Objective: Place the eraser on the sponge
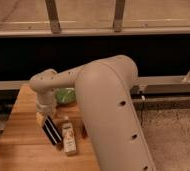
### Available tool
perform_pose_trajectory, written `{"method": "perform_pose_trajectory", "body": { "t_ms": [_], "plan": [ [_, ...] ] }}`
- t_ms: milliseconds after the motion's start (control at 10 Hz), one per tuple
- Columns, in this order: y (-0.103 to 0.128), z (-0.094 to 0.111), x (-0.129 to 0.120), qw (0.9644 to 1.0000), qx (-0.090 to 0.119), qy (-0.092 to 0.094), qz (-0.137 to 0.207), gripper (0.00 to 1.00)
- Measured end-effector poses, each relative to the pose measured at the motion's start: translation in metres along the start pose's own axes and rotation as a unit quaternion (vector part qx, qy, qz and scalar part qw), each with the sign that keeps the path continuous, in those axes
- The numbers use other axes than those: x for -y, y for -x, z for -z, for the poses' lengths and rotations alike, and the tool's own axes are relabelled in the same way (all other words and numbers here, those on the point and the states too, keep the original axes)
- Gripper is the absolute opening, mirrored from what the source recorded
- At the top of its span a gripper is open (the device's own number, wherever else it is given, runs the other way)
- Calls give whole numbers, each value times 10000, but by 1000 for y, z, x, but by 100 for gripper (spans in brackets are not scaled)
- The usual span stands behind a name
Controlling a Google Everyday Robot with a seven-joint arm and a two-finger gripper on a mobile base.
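The eraser (51,131) is not on the sponge. It is held above the worktop (15,150) just to the left of the white bottle (69,141), slanting, with its pale stripe showing and its upper end pointing up and away from the bottle.

The gripper (44,114) is directly over that upper end, above and to the left of the bottle. Its fingers are drawn together and appear to clamp the top of the eraser, though the wrist hides the contact itself. The eraser's lower end looks to be off the worktop beside the bottle, so I judge it gripped and lifted.

The sponge does not show anywhere. The bulky cream arm (108,100) covers the worktop to the right of the bottle and behind it, and the sponge may lie under that cover. A green bowl (65,95) sits behind the bottle, partly hidden by the wrist.

So the grasp looks to be in hand. What remains is the carry to the sponge and the set-down on top of it. How long that carry is cannot be judged while the sponge is hidden.
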Motion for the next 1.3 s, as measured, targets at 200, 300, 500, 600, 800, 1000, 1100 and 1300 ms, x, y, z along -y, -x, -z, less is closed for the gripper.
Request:
{"method": "perform_pose_trajectory", "body": {
  "t_ms": [200,300,500,600,800,1000,1100,1300],
  "plan": [
    [2,20,31,9999,154,-30,-18,0],
    [1,26,46,9998,207,24,-39,0],
    [-5,39,80,9994,279,51,-178,0],
    [-14,51,101,9990,300,23,-333,0],
    [-27,80,121,9978,363,-146,-530,0],
    [-34,115,117,9961,365,-425,-677,0],
    [-37,130,118,9950,357,-553,-747,0],
    [-47,152,128,9931,330,-644,-927,0]
  ]
}}
